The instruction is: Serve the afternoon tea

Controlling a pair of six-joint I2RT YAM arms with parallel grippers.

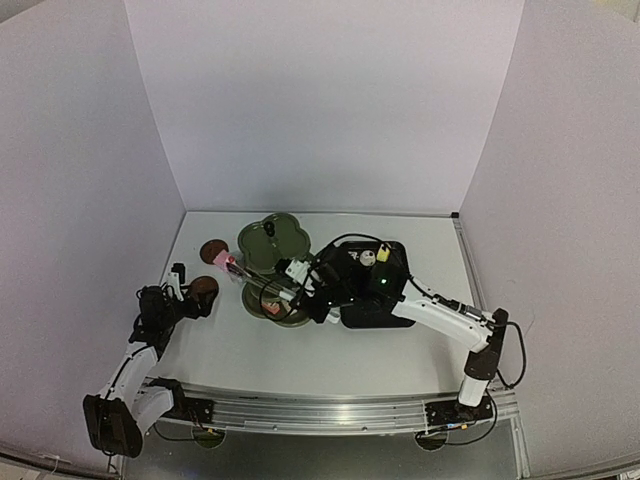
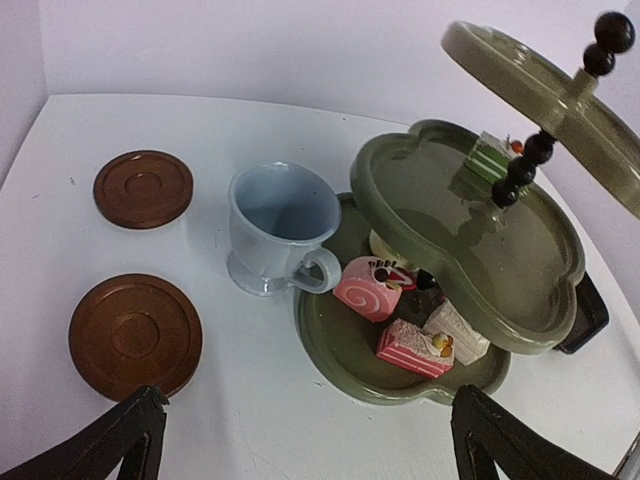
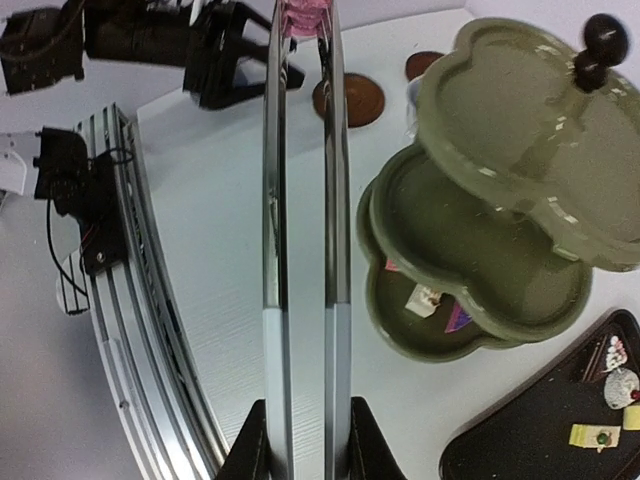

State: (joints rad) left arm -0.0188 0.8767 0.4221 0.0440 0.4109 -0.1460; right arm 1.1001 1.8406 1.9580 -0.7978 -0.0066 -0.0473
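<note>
Coasters (image 2: 135,335) lay bare just ahead of the left gripper (image 2: 310,450), its fingers wide and empty; the cup (image 2: 280,225) stood beside them, not on one. Right gripper (image 3: 308,440) clamped the tongs (image 3: 305,250), a pink cake (image 3: 305,12) pinched at their tips beside the stand (image 3: 480,240) (lower tiers already stocked); a yellow cake (image 3: 598,436) waited on the tray (image 3: 525,445).

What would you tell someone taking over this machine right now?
Left tool: open, empty.
Right tool: shut on the tongs, which pinch a pink cake.
Done: several cakes on the stand's bottom tier, a green cake on the middle.
Blue cup sits on the table; near coaster and far coaster bare.
Left: place the pink cake, bring the yellow cake from the black tray, set the cup on a coaster.
</note>
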